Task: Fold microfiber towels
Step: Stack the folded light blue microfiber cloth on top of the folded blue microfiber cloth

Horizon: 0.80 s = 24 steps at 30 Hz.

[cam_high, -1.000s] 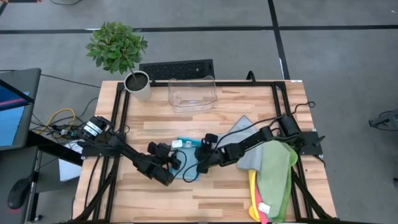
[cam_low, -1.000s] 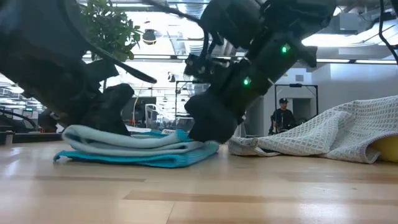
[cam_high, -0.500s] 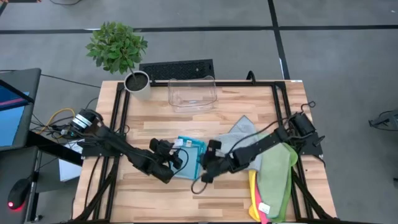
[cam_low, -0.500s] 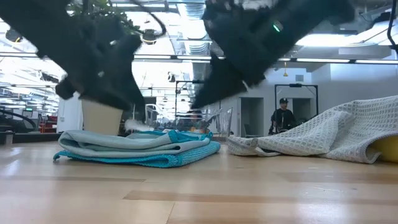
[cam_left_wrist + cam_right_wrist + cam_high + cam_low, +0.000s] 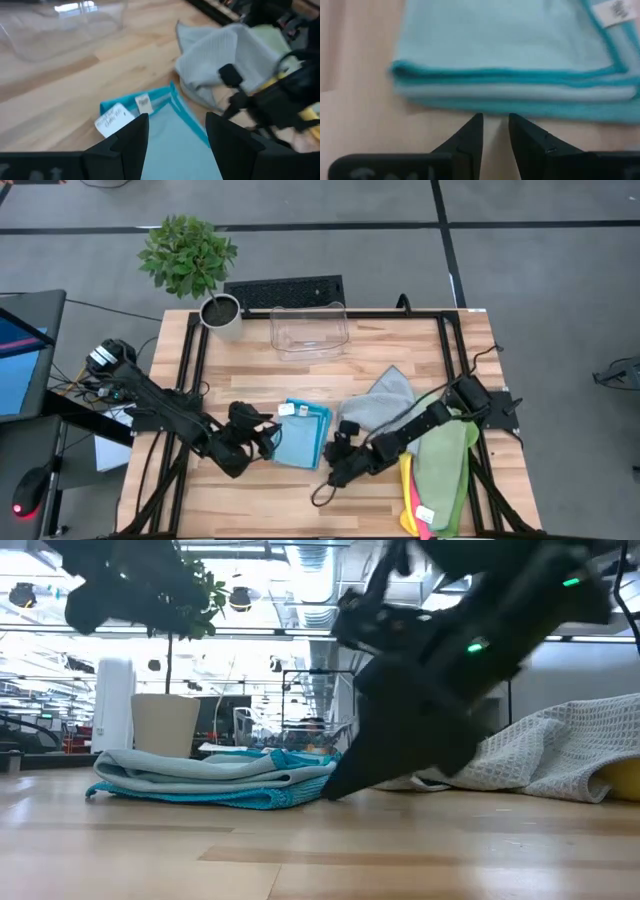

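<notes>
You have one light blue towel (image 5: 303, 434) folded into a flat, layered packet with teal edging, lying in the middle of the wooden surface (image 5: 250, 380), between the two arms and touching neither. Its longer side runs roughly toward the clear bin (image 5: 308, 330) at the back, slightly skewed, and its white tags (image 5: 117, 119) sit at the bin-side end. The left tool (image 5: 265, 438) hangs just beside it with fingers apart and empty. The right tool (image 5: 333, 462) is low at the near corner, fingers a narrow gap apart, also empty. Still unfolded, by my reading: the grey towel (image 5: 390, 400) and the green, yellow and pink pile (image 5: 440, 470) on the right.
</notes>
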Each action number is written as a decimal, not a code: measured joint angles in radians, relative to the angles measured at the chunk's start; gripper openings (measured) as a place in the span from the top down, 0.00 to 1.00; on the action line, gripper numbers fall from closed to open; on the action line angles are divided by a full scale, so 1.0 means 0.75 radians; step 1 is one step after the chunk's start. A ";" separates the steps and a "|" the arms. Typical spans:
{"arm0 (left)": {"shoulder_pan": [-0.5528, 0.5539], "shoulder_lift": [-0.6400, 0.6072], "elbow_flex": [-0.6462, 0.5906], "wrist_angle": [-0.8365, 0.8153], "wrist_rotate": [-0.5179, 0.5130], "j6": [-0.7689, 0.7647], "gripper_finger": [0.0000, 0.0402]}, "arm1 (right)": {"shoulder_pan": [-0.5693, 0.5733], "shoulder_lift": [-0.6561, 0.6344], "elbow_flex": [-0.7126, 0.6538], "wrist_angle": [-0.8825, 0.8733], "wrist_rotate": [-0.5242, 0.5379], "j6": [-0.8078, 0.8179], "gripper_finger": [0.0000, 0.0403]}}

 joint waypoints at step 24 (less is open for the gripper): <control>-0.053 -0.150 0.000 -0.148 -0.093 0.034 0.53 | -0.480 0.193 0.343 0.342 -0.415 -0.479 0.71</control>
